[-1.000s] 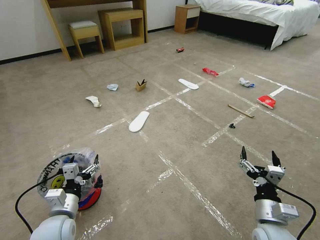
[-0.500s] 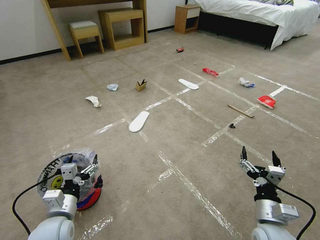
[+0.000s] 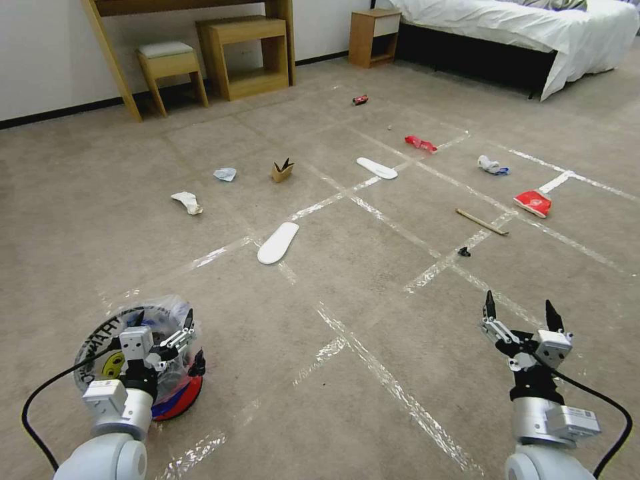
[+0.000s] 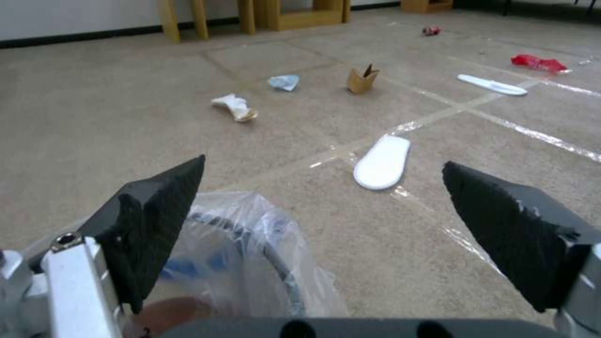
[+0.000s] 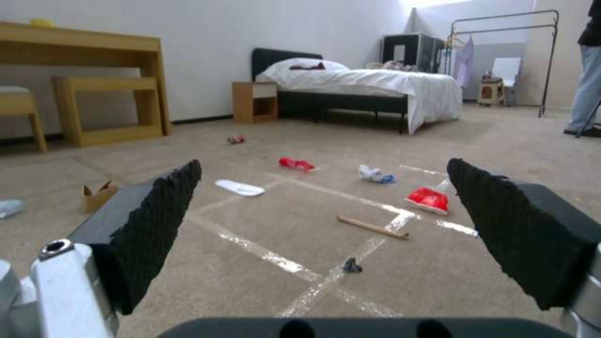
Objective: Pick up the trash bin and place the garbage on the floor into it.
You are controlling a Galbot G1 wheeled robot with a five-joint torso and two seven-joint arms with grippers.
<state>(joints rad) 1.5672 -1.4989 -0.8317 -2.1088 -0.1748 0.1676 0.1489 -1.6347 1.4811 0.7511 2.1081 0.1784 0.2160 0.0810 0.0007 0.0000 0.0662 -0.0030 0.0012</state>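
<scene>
Head view: left pincer [image 3: 165, 331] hovers open over the bin [image 3: 177, 393], which stands on the floor [image 3: 347, 413] at near left, one finger inside the rim, one outside, it seems. Right pincer [image 3: 521, 315] hangs open over bare carpet, idle. Garbage lies well ahead, nearest a slipper [image 3: 278, 243]. Risks: the fingers catch only the loose bag [image 4: 250, 234], so the bin slips or tips on lifting; a one-sided rim grip lets it swing.

Left gripper [image 3: 165, 325] spread over the trash bin [image 3: 177, 393] — right gripper [image 3: 521, 315] open above bare carpet [image 3: 373, 313]
</scene>
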